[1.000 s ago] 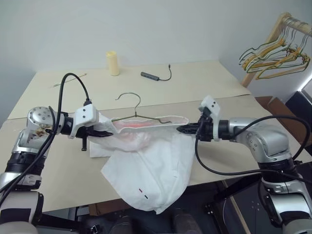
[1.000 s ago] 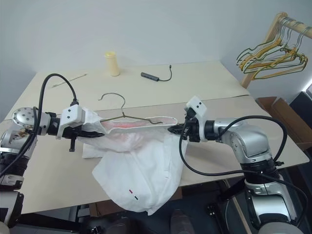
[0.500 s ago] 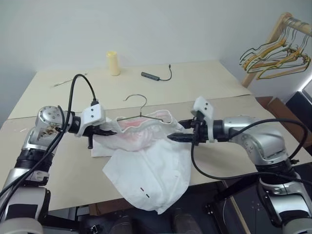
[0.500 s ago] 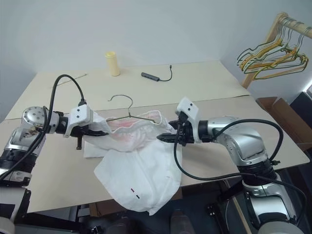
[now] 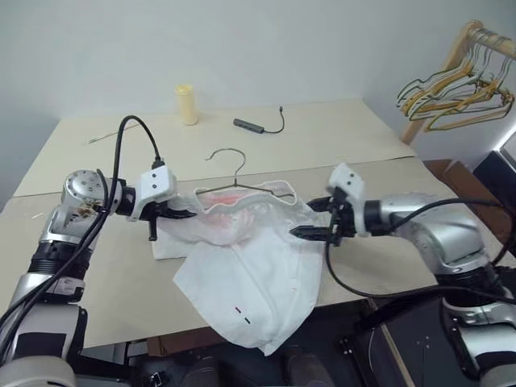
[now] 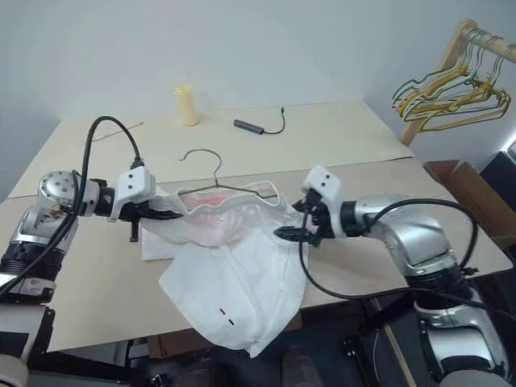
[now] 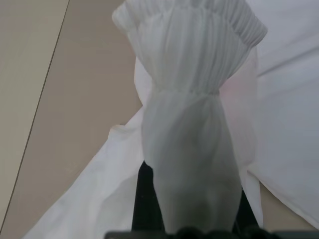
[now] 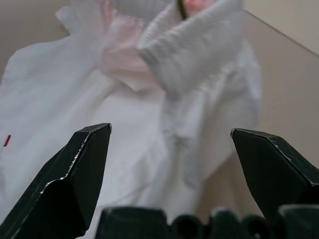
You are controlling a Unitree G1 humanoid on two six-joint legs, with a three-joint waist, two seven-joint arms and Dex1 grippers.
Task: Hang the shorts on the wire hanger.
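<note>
Head view: left gripper point(image 5: 184, 214) jaws clamped on shorts point(image 5: 250, 274) waistband; shorts draped over surface point(image 5: 105, 274) edge, wire hanger point(image 5: 242, 181) threaded through waistband. Right gripper point(image 5: 310, 233) jaws spread, empty.
Left wrist view: gathered waistband pinched.
Right wrist view: fingers point(image 8: 82, 172) wide apart, clear of fabric.

No lettering, label, brand name or number can be read anywhere in these views. The shorts point(image 5: 250, 278) carry only two tiny dashes near one hem, one red and one black, which look like plain marks, though they are perhaps too small to judge. The yellow cup point(image 5: 186, 104) at the far side of the table point(image 5: 322, 137) appears blank.
</note>
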